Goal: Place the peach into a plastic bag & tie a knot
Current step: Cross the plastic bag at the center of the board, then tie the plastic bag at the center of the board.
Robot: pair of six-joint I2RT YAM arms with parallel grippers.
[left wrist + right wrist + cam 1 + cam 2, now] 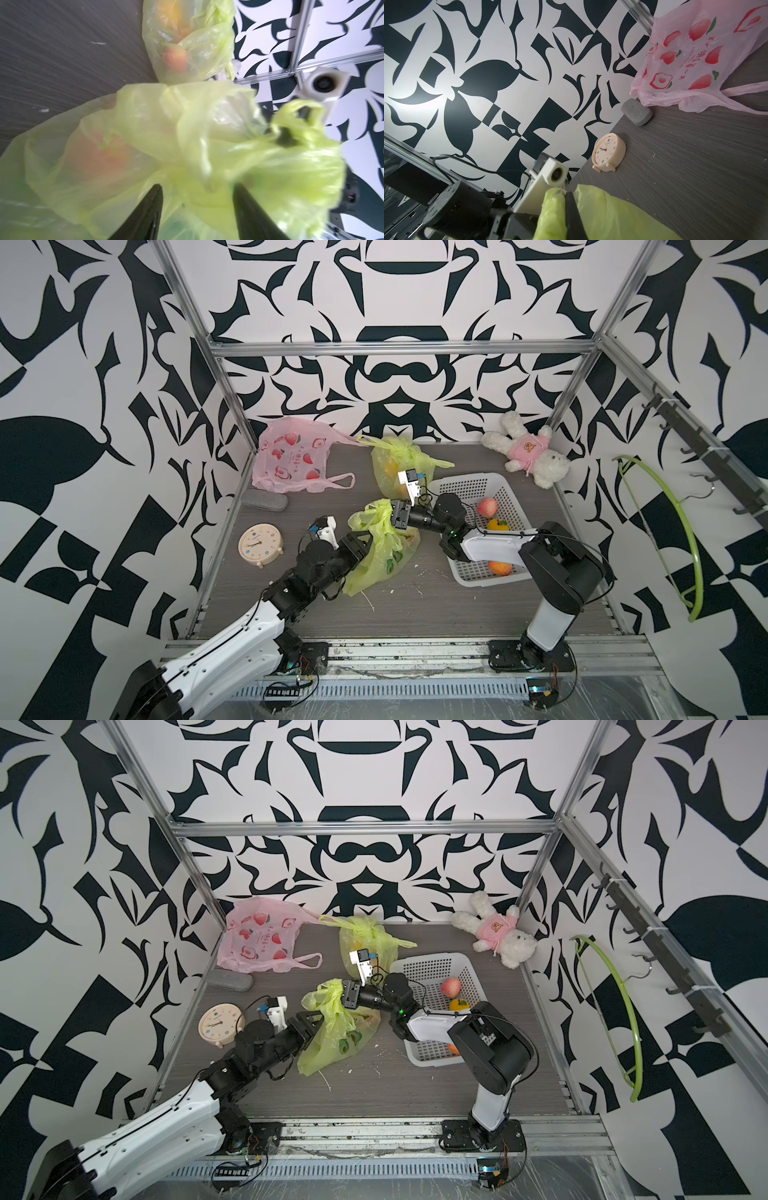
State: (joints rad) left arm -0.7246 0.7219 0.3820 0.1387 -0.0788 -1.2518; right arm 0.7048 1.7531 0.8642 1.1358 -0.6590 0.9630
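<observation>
A yellow-green plastic bag (382, 556) (336, 1040) lies mid-table, its top pulled up. Inside it a peach (97, 160) shows as a pink-orange blur through the film. My right gripper (392, 514) (564, 195) is shut on a bunched strip of the bag's top, and green film wraps over one finger. My left gripper (365, 541) (197, 186) is open at the bag's left side. Its two black fingers stand apart, with loose bag film between and around them.
A second, tied green bag (395, 466) holding fruit stands behind. At the right is a white basket (469, 485) with a peach (487, 507) and orange fruit. A pink printed bag (291, 456), a grey pouch (264, 500), a clock (260, 544) and a plush rabbit (528, 452) lie around the edges.
</observation>
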